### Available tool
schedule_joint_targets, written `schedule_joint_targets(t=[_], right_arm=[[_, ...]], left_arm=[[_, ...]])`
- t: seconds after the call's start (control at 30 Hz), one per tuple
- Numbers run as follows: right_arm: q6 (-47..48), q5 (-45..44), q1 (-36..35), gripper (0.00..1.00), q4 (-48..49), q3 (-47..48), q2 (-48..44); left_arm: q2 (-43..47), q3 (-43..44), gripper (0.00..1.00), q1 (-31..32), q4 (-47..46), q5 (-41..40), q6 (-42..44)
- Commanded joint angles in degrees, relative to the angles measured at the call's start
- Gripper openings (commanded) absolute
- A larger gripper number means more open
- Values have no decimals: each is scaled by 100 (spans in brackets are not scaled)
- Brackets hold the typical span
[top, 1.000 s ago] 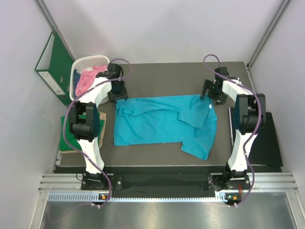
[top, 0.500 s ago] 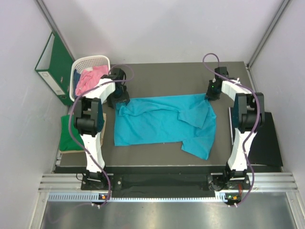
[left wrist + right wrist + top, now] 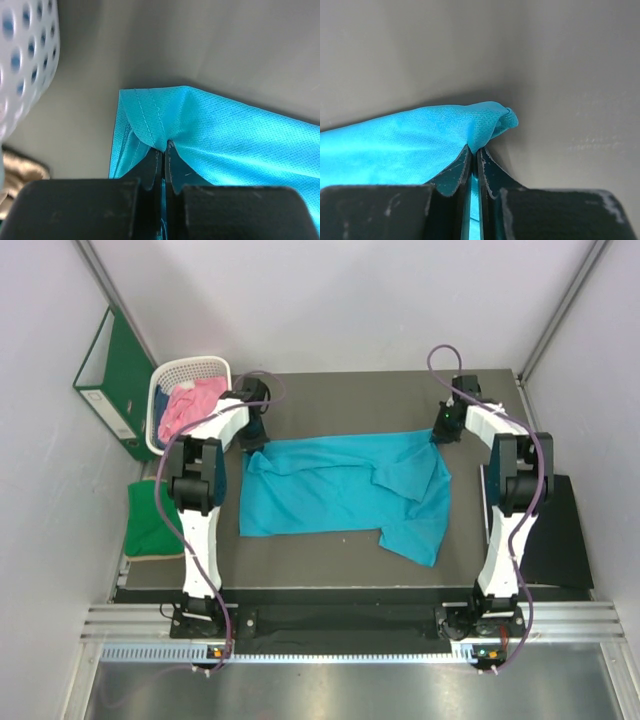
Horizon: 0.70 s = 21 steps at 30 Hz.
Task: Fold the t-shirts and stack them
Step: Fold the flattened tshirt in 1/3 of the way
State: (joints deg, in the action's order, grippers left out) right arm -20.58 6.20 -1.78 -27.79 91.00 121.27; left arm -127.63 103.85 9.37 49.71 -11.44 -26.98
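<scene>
A teal-blue t-shirt point(image 3: 340, 490) lies spread across the dark table, with a fold at its right and one sleeve hanging toward the near edge. My left gripper point(image 3: 256, 440) is shut on its far left corner; in the left wrist view the hemmed cloth point(image 3: 155, 115) bunches out from between the closed fingers of the gripper point(image 3: 162, 149). My right gripper point(image 3: 441, 434) is shut on the far right corner, where the cloth point(image 3: 445, 135) puckers at the closed gripper point(image 3: 474, 150). A pink t-shirt point(image 3: 188, 405) sits in the basket. A green t-shirt point(image 3: 150, 520) lies on the table's left side.
A white lattice basket point(image 3: 196, 364) stands at the far left corner, close beside my left gripper, and shows again as the basket point(image 3: 30, 55) in the left wrist view. A green ring binder point(image 3: 108, 380) leans on the left wall. A black pad point(image 3: 560, 540) lies at the right.
Both grippers have closed on the teal-blue t-shirt's far corners. The left moved down onto its corner; the shirt's far edge now runs straighter between them.
</scene>
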Motion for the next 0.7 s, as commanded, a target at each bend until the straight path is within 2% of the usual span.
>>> schedule_joint_targets(t=[0.0,0.23,0.33,0.37,0.43,0.47,0.5,0.53,0.57,0.6,0.63,0.67], right_arm=[[-34,-4,143,4,353,453,107],[-104,22,134,5,345,1330,625],[-122,40,134,6,266,1744,862],[-113,40,134,7,257,1815,941],[-104,31,134,19,221,1938,986],[-96,31,134,25,230,1939,969],[-95,-13,134,36,213,1930,925],[-87,-48,134,42,213,1861,872],[-78,-74,134,48,239,1790,680],[-34,-240,134,53,248,1694,530],[27,-320,134,65,387,1397,346],[80,-425,143,72,441,1220,-99]], left_arm=[[-305,635,0,-5,-190,45,-27],[-1087,2031,0,21,-226,362,70],[-1255,2323,0,39,-243,371,105],[-1246,2315,0,39,-304,379,123],[-1185,2289,4,39,-348,353,149],[-1141,2271,22,39,-366,318,167],[-1019,2245,38,48,-383,283,210],[-948,2166,51,65,-401,161,237],[-834,2105,79,83,-436,90,255],[-555,2026,88,100,-523,20,342],[-395,1833,98,153,-568,-146,386],[-211,1727,99,179,-603,-243,456]])
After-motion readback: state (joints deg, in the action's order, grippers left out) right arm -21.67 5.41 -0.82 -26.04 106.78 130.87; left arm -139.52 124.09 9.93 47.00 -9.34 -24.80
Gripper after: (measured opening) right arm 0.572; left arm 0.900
